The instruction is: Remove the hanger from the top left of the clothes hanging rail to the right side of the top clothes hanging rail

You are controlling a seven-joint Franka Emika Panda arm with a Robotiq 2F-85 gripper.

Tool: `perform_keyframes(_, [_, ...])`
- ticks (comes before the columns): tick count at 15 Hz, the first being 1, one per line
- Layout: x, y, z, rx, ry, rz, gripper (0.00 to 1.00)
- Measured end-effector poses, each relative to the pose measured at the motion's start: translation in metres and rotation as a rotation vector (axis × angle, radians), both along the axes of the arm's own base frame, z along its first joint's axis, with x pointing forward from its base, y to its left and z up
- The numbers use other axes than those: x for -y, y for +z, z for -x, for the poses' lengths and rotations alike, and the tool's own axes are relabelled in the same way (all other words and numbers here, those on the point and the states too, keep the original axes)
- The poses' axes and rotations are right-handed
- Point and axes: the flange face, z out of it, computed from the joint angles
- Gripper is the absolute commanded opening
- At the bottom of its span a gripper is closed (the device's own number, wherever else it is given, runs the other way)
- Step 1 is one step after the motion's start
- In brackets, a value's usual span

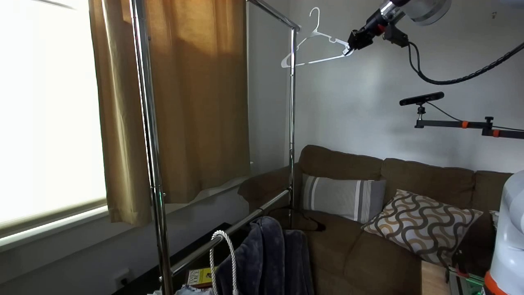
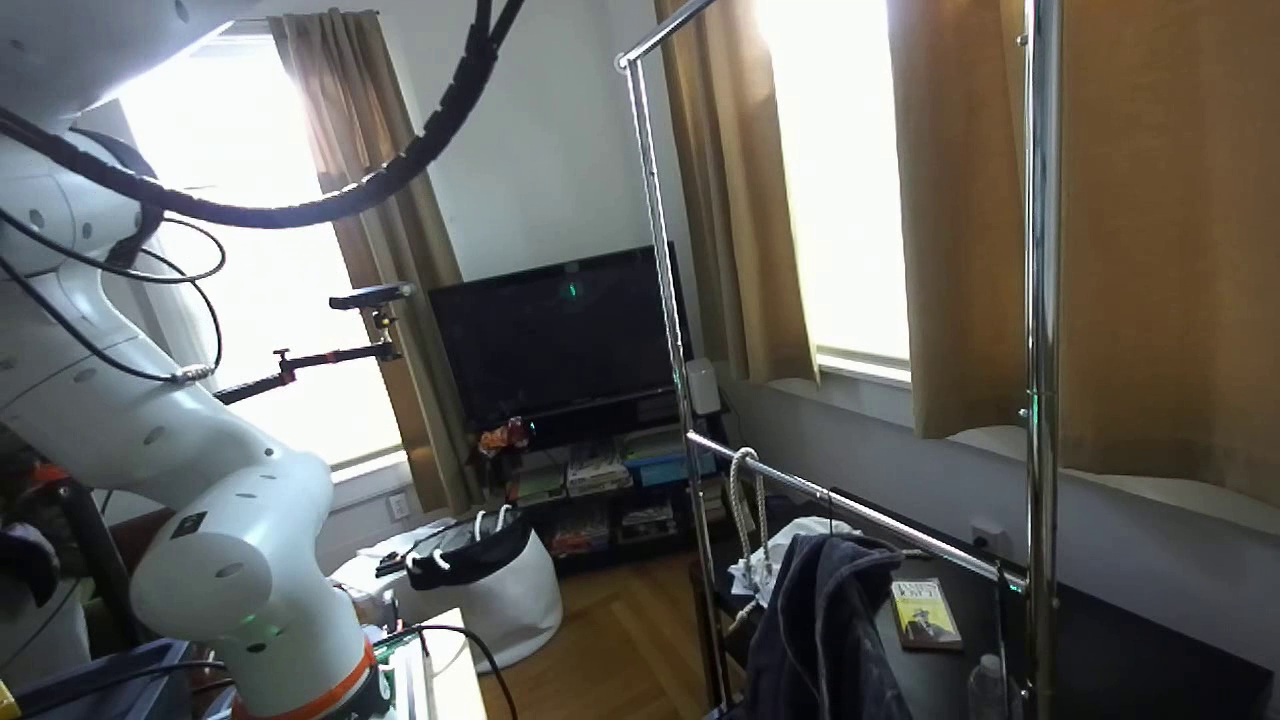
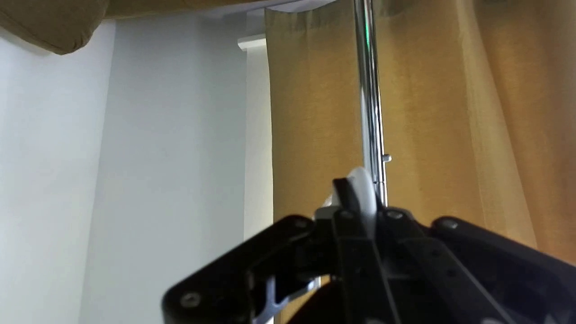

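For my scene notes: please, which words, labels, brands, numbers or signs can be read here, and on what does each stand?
"JAMES JOYCE": on the book, in an exterior view; slightly blurred.
Dark patch on the arm: too small to read, if it is a label.
Stacked items below the TV: too blurred to read.
I can read no other text.

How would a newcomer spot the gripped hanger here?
In an exterior view, find the tall chrome clothes rack. Follow its far post up to the white hanger, one end held in the gripper. The hanger's white triangle sets it apart from the straight-tubed rack and black gripper.
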Motion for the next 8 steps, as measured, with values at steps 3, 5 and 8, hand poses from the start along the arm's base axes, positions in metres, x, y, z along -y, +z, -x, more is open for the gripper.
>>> perform_keyframes(3, [-0.011, 0.002, -0.018, -0.028, 0.014, 0.042, 0.01])
perform_keyframes(5, [-0.016, 0.001, -0.028, -0.043, 0.02, 0.06, 0.01])
perform_keyframes(8, [-0.017, -0.002, -0.041, -0.06, 0.022, 0.069, 0.01])
